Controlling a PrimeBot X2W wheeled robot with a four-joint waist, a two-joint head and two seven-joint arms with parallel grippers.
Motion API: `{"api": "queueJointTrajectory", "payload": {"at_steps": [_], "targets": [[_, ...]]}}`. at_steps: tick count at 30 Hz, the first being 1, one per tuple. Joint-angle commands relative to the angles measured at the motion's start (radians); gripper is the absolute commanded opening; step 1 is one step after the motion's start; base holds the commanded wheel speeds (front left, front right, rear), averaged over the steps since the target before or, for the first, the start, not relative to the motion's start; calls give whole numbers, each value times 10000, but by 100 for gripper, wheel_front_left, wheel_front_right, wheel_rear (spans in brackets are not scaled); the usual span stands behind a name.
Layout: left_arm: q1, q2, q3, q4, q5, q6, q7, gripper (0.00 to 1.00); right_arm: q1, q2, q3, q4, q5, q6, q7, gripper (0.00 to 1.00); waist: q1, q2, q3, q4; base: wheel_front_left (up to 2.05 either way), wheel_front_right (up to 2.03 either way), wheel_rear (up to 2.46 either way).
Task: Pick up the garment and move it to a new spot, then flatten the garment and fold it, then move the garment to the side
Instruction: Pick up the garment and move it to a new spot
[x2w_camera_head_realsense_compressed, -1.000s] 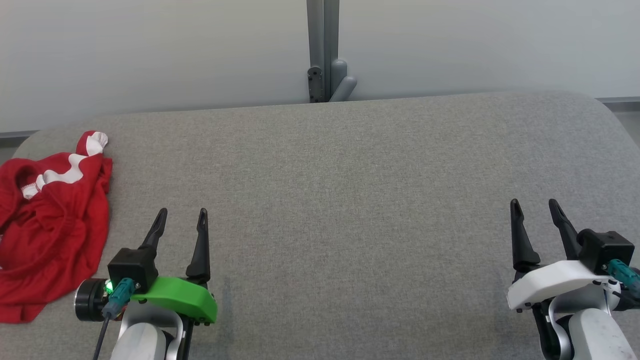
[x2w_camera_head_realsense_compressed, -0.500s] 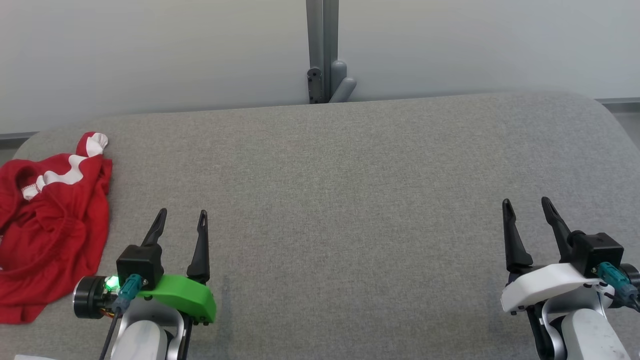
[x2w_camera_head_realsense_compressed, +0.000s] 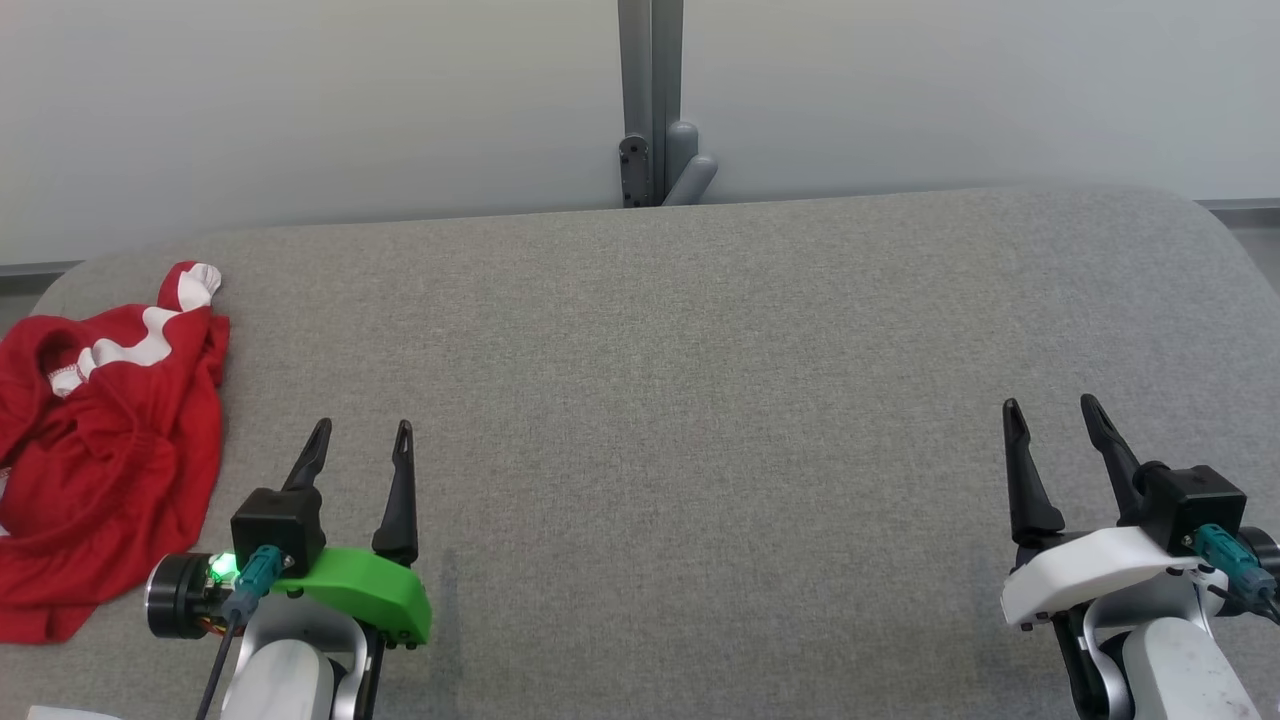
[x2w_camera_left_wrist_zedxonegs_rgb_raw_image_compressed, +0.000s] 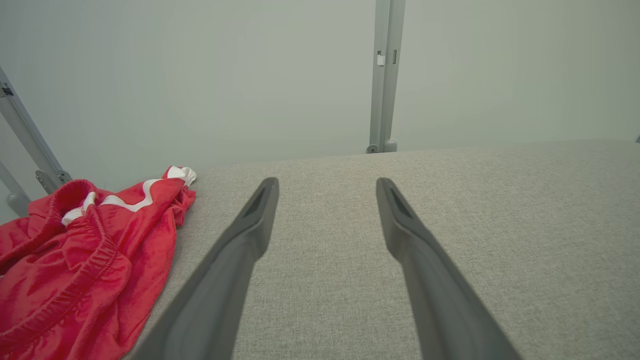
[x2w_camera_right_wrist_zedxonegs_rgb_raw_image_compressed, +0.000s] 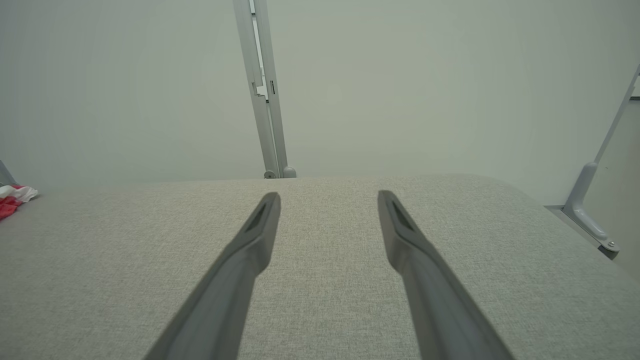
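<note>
We see garment (x2w_camera_head_realsense_compressed: 105, 450) crumpled just left of left fingers (x2w_camera_head_realsense_compressed: 400, 490). Left fingers, right fingers (x2w_camera_head_realsense_compressed: 1025, 480) spread wide, both empty. We fear thin pinch slipping, dragging cloth off tabletop (x2w_camera_head_realsense_compressed: 700, 400).

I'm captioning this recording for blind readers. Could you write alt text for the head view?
A crumpled red garment with white trim lies untouched at the far left of a grey fabric table. The left gripper and the right gripper are open and empty near the table's front, far apart, with the left one just beside the garment.
</note>
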Motion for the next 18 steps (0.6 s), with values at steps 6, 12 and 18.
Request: {"api": "queueJointTrajectory", "payload": {"at_steps": [6, 12, 18], "targets": [[-98, 83, -44, 38, -152, 91, 4, 100, -34, -48, 4, 56, 108, 4, -17, 100, 0, 0, -2, 19, 0, 0, 0], [-139, 57, 24, -15, -297, 176, -63, 100, 24, -68, -32, 5, 128, 4, -9, 100, 0, 0, -4, 198, 0, 0, 0], [-155, 131, 115, -37, -382, 280, -99, 100, 66, -96, 47, -133, 116, 4, 56, 100, 0, 0, 21, 828, 0, 0, 0]]}}
